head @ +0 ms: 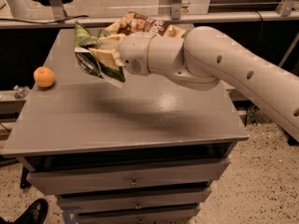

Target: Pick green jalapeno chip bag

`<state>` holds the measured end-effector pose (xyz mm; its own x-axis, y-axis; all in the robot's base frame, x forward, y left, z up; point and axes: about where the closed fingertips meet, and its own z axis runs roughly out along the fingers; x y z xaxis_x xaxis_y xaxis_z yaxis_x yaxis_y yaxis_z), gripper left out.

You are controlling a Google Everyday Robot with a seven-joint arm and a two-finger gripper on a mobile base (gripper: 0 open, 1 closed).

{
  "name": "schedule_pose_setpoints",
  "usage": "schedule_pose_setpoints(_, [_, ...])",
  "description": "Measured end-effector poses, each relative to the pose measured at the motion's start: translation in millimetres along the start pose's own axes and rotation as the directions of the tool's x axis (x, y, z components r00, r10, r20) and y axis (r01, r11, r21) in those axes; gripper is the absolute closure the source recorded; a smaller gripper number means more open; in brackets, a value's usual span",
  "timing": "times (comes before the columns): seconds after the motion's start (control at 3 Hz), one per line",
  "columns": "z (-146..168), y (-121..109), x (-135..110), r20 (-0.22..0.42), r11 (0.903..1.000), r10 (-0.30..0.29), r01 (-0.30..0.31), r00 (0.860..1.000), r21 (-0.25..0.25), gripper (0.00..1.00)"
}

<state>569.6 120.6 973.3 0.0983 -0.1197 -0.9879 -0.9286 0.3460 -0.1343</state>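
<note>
Three grey metal drawer fronts stack at the near face of the cabinet, each with a small knob; the lowest runs off the bottom edge. Beside them at the lower left, a black leather shoe rests on the speckled floor, its wearer out of frame. Above the drawers spreads the flat grey cabinet top, with a soft dark shadow across its middle. Near the left edge of that top sits a small round orange fruit, alone and well apart from everything else.

Farther back and higher, the robot's pale two-finger gripper hangs above the left rear part of the top, closed around the small crinkled glossy green jalapeno chip bag. That bag is held clear of the surface, touching nothing but the fingers. It is crumpled, with one green corner pointing up and a pale-edged part drooping below; its lettering cannot be read, and the fingers are partly wrapped in its folds. The thick white jointed arm reaches in from the right, where the frame cuts it off.

Behind the wrist, a larger brown-and-tan chip bag lies at the back of the top, its lower half hidden by the arm. Beyond it runs a pale metal rail.
</note>
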Motion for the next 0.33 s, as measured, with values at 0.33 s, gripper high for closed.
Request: schedule_pose_setpoints(0.33, [-0.8, -0.5, -5.1, 0.013, 1.0000, -0.002, 0.002, 1.000, 0.002, 1.00])
